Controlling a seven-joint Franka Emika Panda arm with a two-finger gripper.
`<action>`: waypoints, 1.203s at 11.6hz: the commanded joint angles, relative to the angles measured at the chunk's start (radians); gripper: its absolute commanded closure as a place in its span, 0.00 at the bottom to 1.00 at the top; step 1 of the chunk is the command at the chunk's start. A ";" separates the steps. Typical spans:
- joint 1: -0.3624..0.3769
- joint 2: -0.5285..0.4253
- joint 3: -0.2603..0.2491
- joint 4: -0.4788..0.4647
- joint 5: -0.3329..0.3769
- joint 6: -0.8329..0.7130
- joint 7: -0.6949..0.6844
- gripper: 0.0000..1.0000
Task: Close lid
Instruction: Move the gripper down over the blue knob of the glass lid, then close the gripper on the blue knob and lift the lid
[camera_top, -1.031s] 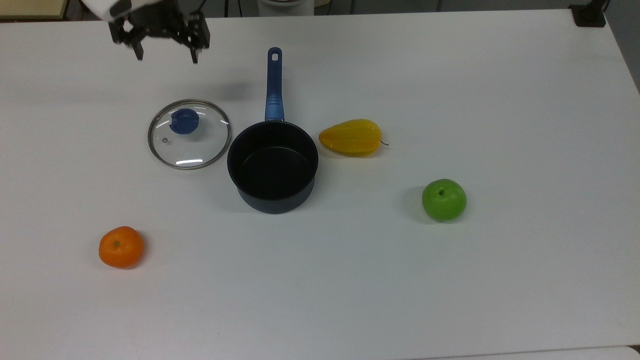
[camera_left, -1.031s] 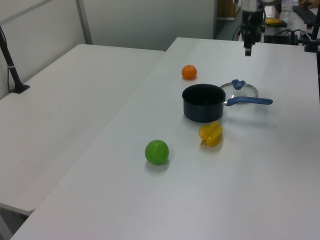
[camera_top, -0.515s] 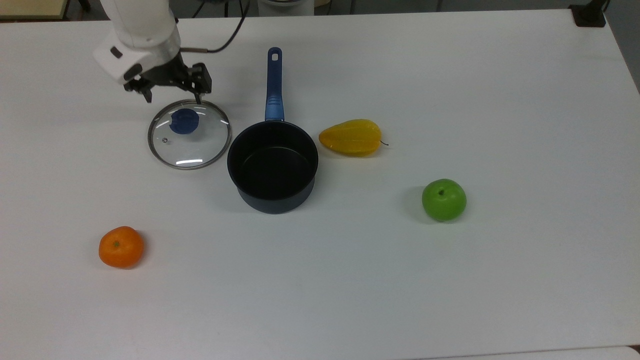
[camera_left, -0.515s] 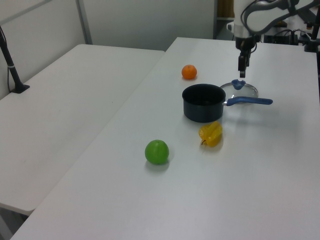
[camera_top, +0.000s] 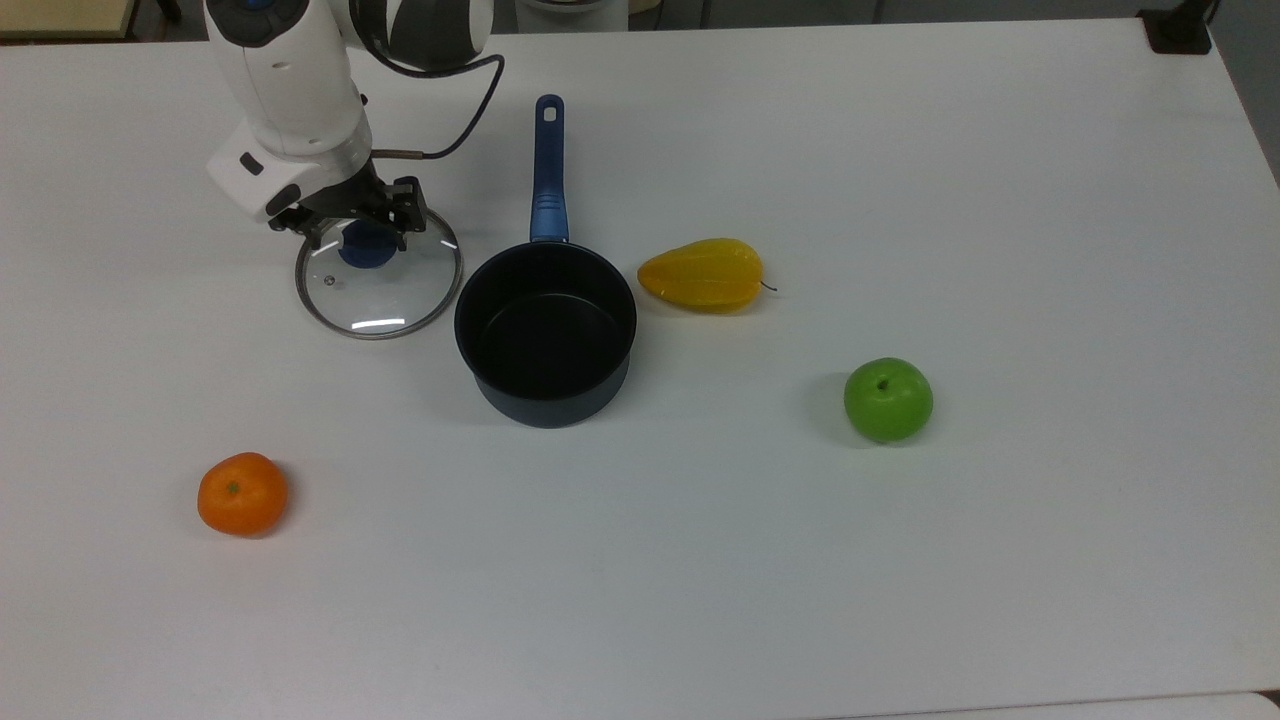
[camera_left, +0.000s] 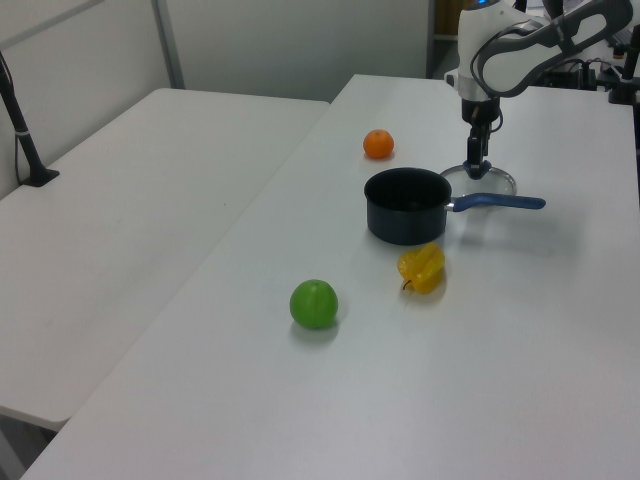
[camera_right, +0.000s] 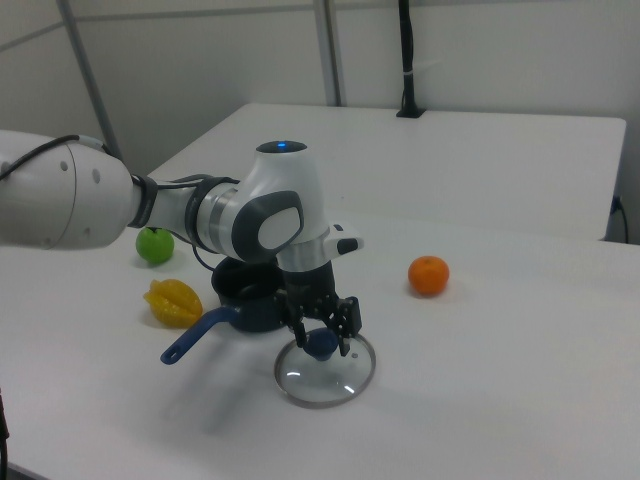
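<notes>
In the upper left of the top view, the lid (camera_top: 378, 270) lies flat on the white table (camera_top: 900, 560), just beside the open saucepan (camera_top: 545, 335) at the frame's centre, its metal rim almost touching the pan wall. The gripper (camera_top: 361, 238) has its two fingers spread wide, one to either side of the blue knob (camera_top: 366, 248), and grasps nothing yet; the right view, lower centre, shows the same straddle, with a finger (camera_right: 348, 318) clear of the knob. The hand points straight down, probably because the knob is the only raised part of the flat glass and gives the fingers something to pinch. The pan's long handle (camera_top: 547, 170) runs toward the top of the frame, away from the lid, so the short path across looks free. An orange (camera_top: 242, 493) at lower left, a yellow starfruit (camera_top: 702, 274) and a green apple (camera_top: 888, 400) to the right lie well apart from that path. The task seems barely begun: closing on the knob comes next.
</notes>
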 joint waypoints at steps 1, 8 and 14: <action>0.007 -0.008 -0.003 -0.006 -0.002 0.011 -0.008 0.27; -0.004 -0.022 -0.003 0.098 0.003 -0.106 0.001 0.62; 0.066 -0.016 0.003 0.365 0.005 -0.343 0.103 0.61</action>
